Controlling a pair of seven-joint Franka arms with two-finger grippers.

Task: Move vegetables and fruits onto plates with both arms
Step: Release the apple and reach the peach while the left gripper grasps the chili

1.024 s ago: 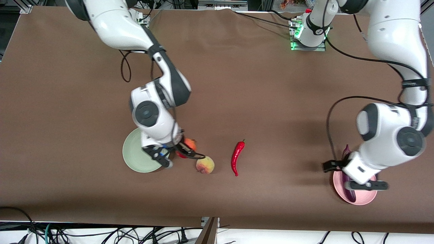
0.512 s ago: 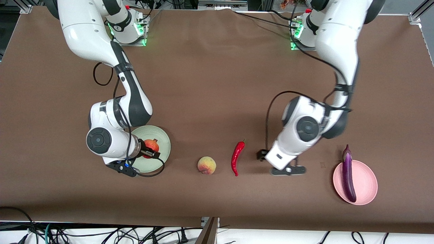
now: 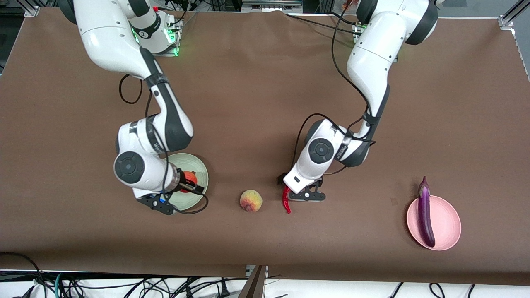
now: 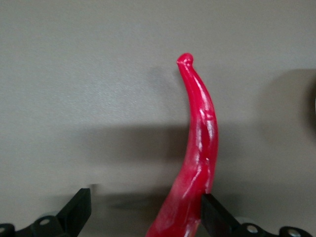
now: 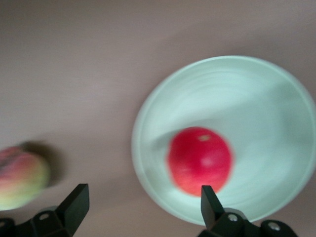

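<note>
Left arm: reaches from its base to the table's middle; left gripper is low over the red chili pepper, fingers spread wide and holding nothing, one finger close against the pepper's side. The pepper lies on the table between the fingers, long axis running nearer-to-farther from the front camera, pointed tip nearest that camera, stem end hidden under the gripper.

Right arm: right gripper over the mint green plate, fingers parted and empty.

Pink plate: toward the left arm's end, carrying the eggplant lengthwise, cap farthest from the camera.

Pomegranate: resting on the green plate.

Peach: on the table between the green plate and the pepper.
</note>
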